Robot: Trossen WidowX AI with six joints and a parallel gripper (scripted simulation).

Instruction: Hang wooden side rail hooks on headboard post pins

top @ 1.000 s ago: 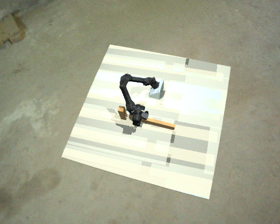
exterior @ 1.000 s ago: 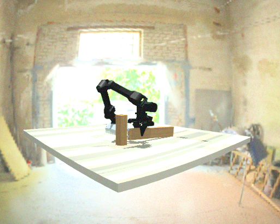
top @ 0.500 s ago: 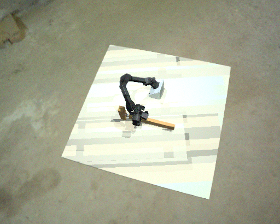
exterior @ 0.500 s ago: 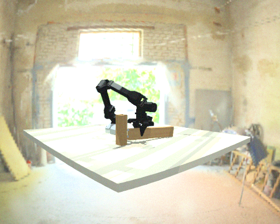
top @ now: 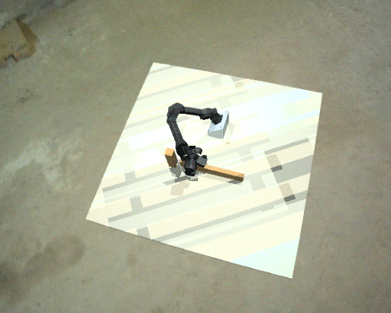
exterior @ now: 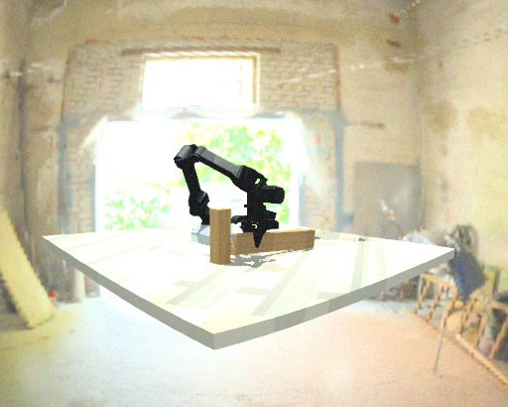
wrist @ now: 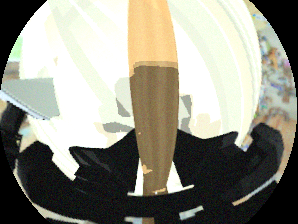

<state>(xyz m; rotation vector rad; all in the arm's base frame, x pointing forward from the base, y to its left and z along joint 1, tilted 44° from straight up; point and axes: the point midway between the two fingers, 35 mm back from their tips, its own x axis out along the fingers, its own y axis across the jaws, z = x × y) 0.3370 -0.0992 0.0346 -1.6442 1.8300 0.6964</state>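
The wooden side rail (top: 224, 172) (exterior: 293, 239) (wrist: 153, 40) lies nearly level and low at the table, its near end beside the headboard post (top: 170, 157) (exterior: 220, 235). The post stands upright. My gripper (exterior: 257, 242) (wrist: 152, 126) is shut on the rail near its post end, one finger on each side, pointing down. In the exterior view a narrow gap shows between rail end and post. The far end appears to rest on the table. The hooks, the pins and the slot cannot be made out, so whether they touch is not clear.
The arm's pale base block (top: 218, 131) (exterior: 199, 234) stands behind the post and rail; its grey side shows at the left of the wrist view (wrist: 37, 95). The arm arches over from the base. The table (top: 254, 237) (exterior: 182, 303) carries patchy stripes and shadows.
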